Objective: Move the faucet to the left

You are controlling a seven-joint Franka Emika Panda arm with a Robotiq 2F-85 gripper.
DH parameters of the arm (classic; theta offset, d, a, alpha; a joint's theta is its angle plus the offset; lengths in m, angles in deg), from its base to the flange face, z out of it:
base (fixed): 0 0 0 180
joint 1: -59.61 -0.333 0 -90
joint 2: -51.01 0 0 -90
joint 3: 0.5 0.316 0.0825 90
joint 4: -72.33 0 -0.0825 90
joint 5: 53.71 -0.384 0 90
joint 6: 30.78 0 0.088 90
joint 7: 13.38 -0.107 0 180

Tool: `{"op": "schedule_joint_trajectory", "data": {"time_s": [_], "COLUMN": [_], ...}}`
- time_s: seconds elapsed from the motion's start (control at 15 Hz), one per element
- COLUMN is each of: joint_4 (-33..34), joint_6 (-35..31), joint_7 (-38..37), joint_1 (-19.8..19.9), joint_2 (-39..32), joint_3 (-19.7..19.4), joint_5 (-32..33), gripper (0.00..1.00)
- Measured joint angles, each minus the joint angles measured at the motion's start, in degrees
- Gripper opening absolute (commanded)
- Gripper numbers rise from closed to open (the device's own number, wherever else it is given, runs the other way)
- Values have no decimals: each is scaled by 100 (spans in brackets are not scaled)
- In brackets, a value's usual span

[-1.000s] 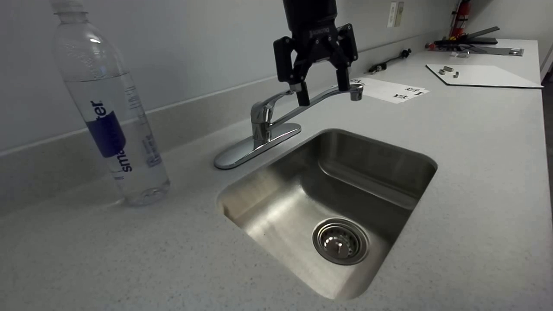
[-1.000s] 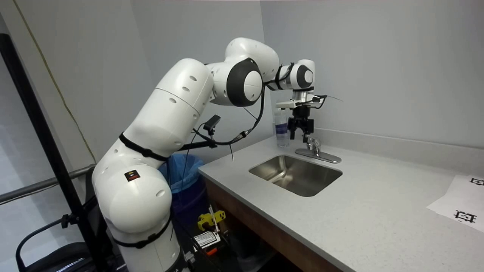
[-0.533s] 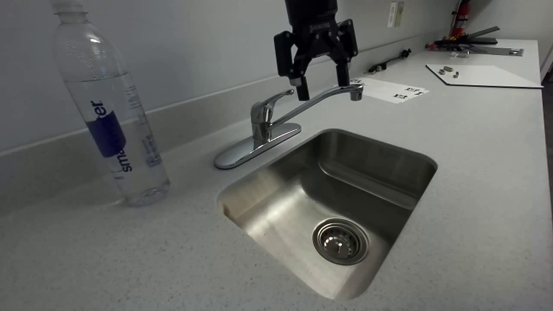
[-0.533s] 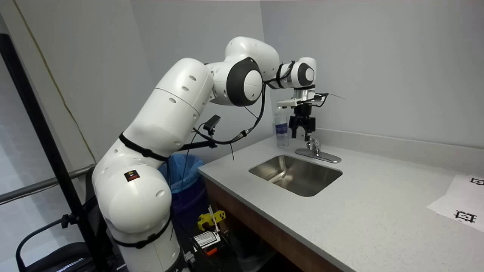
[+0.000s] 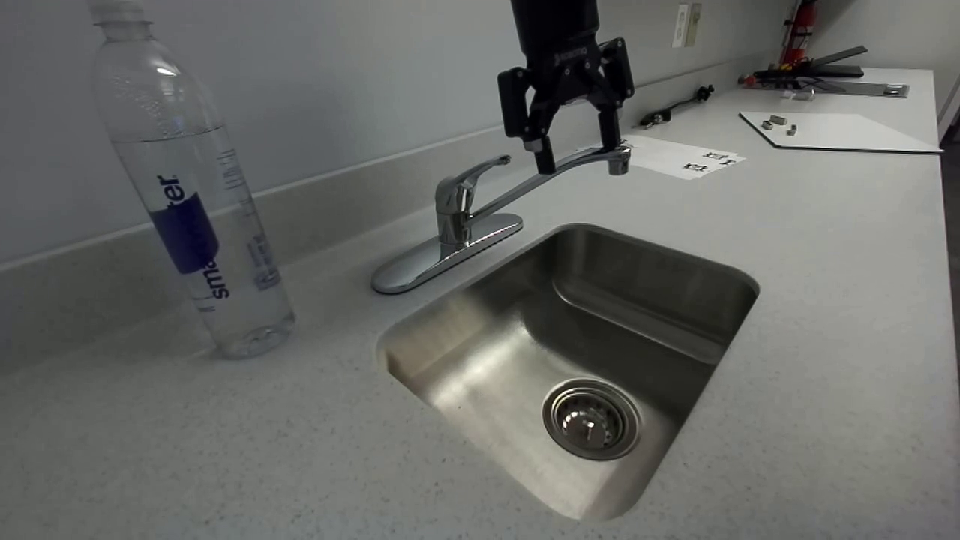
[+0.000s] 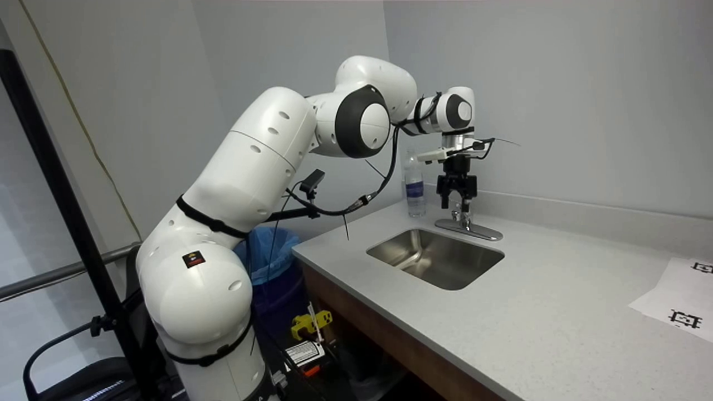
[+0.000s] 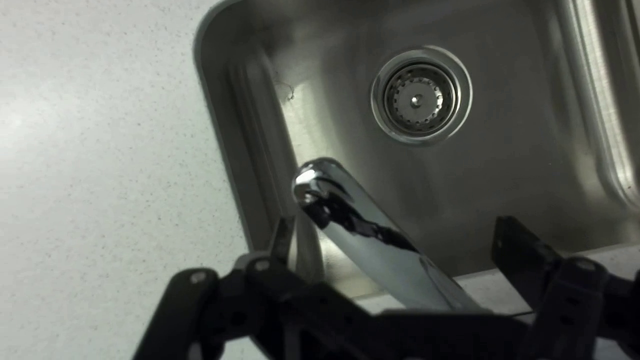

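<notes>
The chrome faucet (image 5: 453, 206) stands behind the sink, with its long spout reaching out along the sink's back edge. In an exterior view its base plate (image 6: 482, 231) shows, and the spout is largely hidden behind the gripper. My gripper (image 5: 579, 155) is open just over the outer part of the spout, near its tip. In an exterior view the gripper (image 6: 455, 206) hangs pointing down above the faucet. In the wrist view the spout (image 7: 370, 245) runs diagonally between the open fingers of the gripper (image 7: 395, 235), with a gap on each side.
The steel sink basin (image 5: 645, 300) lies in front of the faucet. A water bottle (image 5: 195, 232) stands at the near end of the counter, also in an exterior view (image 6: 415, 192). The wall and backsplash (image 5: 345, 187) are close behind. Marker sheets (image 5: 675, 156) lie farther along.
My gripper rose slightly, then moved rightward in both exterior views, along the spout toward its tip, and came slightly lower. It stayed open. The faucet has not visibly moved.
</notes>
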Motion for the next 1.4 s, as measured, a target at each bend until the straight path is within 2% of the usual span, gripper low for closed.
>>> {"op": "schedule_joint_trajectory", "data": {"time_s": [0.4, 1.13, 1.4], "joint_4": [18, 13, -22], "joint_6": [-76, -389, -463], "joint_7": [8, 125, 125], "joint_1": [9, -133, -167], "joint_2": [-156, -297, -295], "joint_3": [-103, 102, 302], "joint_5": [103, 97, 59], "gripper": [100, 100, 100]}}
